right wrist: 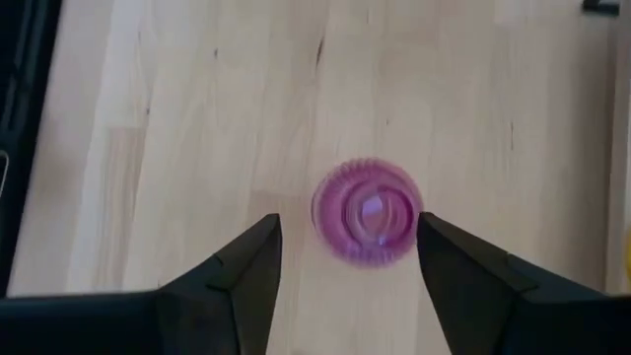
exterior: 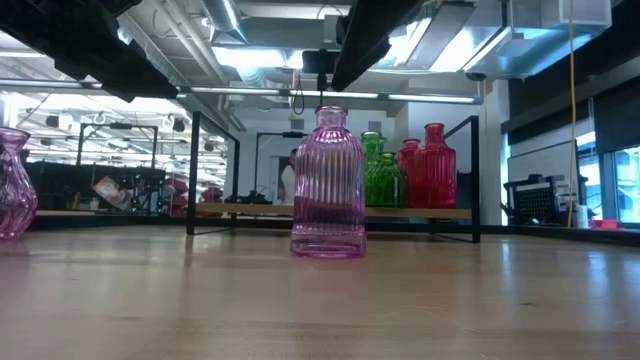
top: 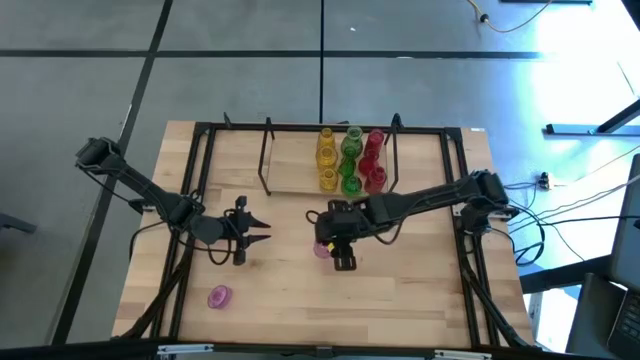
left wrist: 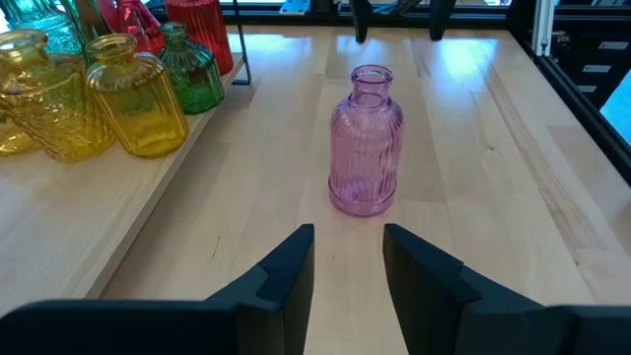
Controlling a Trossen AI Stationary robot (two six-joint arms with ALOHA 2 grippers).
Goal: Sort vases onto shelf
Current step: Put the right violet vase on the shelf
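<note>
A pink ribbed vase (exterior: pixel 328 185) stands upright on its base on the table, in front of the shelf (top: pixel 290 170). My right gripper (right wrist: pixel 349 225) hangs open above it, pointing steeply down, one finger to each side of the vase's mouth (right wrist: pixel 367 212) and clear of it. My left gripper (left wrist: pixel 348 237) waits open at the table's left, pointing toward that vase (left wrist: pixel 363 143). Yellow (top: pixel 327 158), green (top: pixel 350 160) and red (top: pixel 374 160) vases stand in rows on the shelf. A second pink vase (top: pixel 219 296) rests on the table near the front left.
Thin black upright frames (top: pixel 266 155) close the shelf's two ends. The shelf's left half is bare board. A black frame (top: pixel 195 180) runs around the tabletop. Bare wood lies between the pink vase and the table's near edge.
</note>
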